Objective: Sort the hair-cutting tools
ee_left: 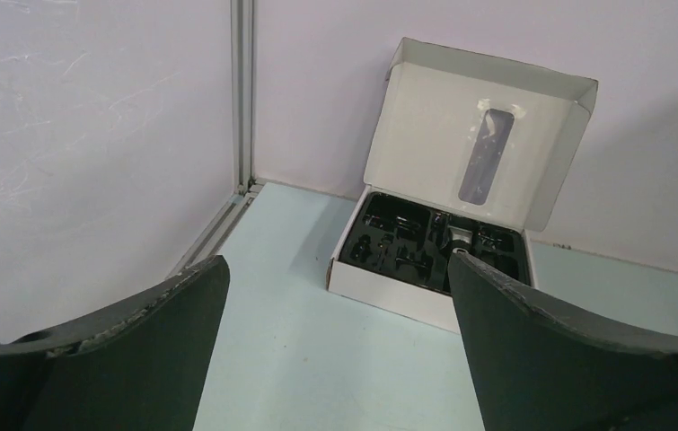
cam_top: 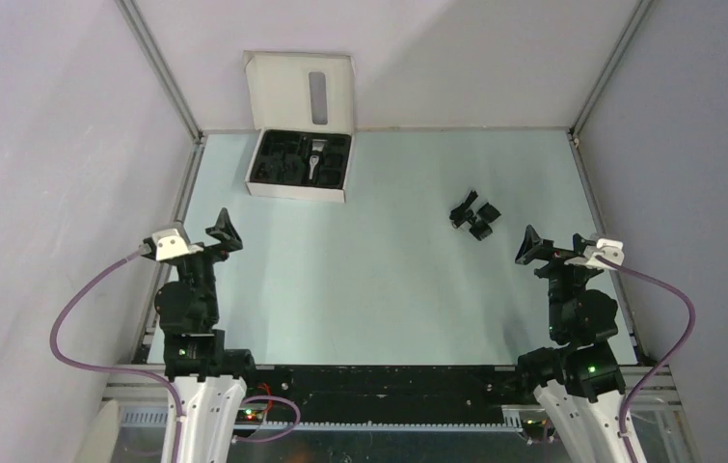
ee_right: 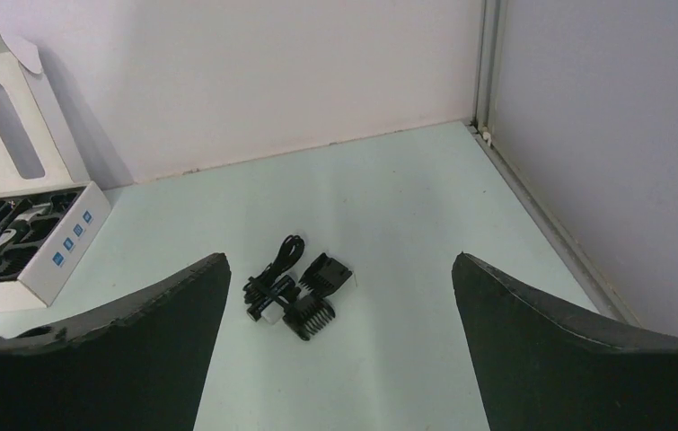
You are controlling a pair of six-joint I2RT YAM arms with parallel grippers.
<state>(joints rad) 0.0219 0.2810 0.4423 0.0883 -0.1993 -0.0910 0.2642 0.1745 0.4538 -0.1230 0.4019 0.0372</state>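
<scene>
the pale bench fills the space between grey walls, with both arms based at its near edge. at the far side, left of centre, a white cardboard box sits against the back wall. its lid stands open and upright against that wall, with a narrow slot window cut in it. inside the box is a black tray with moulded pockets; whether the dark shapes in them are loose parts or only the tray cannot be told. the left hand hovers over the near left of the bench, jaws spread wide with nothing between them, pointed toward the box. the right hand hovers over the near right side, also spread wide and empty. the slim silver-and-black clipper lies in the tray, in its right half. on the bare bench ahead of the right hand, well apart from the box, lie two black comb attachments, touching or nearly touching each other. just beside them, on the side toward the box, is a coiled black cable with a small white piece at its end.
</scene>
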